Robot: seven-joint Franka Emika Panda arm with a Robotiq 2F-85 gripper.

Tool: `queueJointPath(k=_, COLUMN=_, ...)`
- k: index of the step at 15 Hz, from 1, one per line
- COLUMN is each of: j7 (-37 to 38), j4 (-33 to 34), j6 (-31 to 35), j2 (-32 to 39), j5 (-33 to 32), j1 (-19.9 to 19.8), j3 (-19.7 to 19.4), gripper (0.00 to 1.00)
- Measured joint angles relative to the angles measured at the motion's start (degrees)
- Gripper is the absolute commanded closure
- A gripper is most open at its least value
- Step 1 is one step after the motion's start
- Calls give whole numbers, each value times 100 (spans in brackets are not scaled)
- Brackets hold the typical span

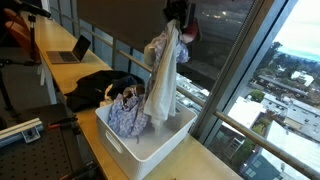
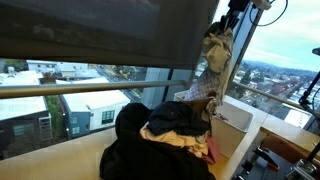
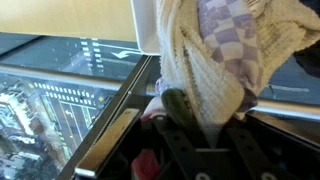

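A white bin (image 1: pixel 150 145) is sitting beside a dark pile of clothes (image 1: pixel 98 85), with a flowered garment (image 1: pixel 127 112) lying inside it. A pale cloth (image 1: pixel 163 75) is hanging straight down over the bin in both exterior views, and the gripper (image 1: pixel 178 22) is clamping its top end, jaws pressing on the fabric.
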Motion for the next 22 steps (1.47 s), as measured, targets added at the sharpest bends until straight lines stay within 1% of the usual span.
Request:
queueJointPath(k=4, j7=164, j4=-820, j6=218, j2=-30, j5=56, j1=147, j3=-20, gripper=94)
queueJointPath(k=5, j7=186, j4=-1011, j6=273, j2=-45, j5=75, j1=156, j3=-33, gripper=84)
queueJointPath(k=6, j7=209, j4=-1203, j6=325, j2=-63, j5=90, j1=158, j3=-42, gripper=53)
queueJointPath(k=7, j7=227, j4=-1390, j6=365, j2=-81, j5=112, j1=157, j3=-52, gripper=52)
queueJointPath(k=10, j7=274, j4=-1890, j6=525, j2=-133, j5=164, j1=157, j3=-84, gripper=32)
queueJointPath(k=11, j7=285, j4=-2031, j6=560, j2=-165, j5=179, j1=156, j3=-97, gripper=23)
queueJointPath(k=14, j7=305, j4=-2352, j6=668, j2=-310, j5=239, j1=150, j3=-166, gripper=2)
queueJointPath(k=15, j7=305, j4=-2424, j6=674, j2=-367, j5=259, j1=144, j3=-198, gripper=0)
queueJointPath(k=19, j7=305, j4=-2636, j6=684, j2=-607, j5=320, j1=95, j3=-312, gripper=0)
queueJointPath(k=22, j7=304, j4=-2800, j6=813, j2=-718, j5=515, j1=129, j3=-294, gripper=0)
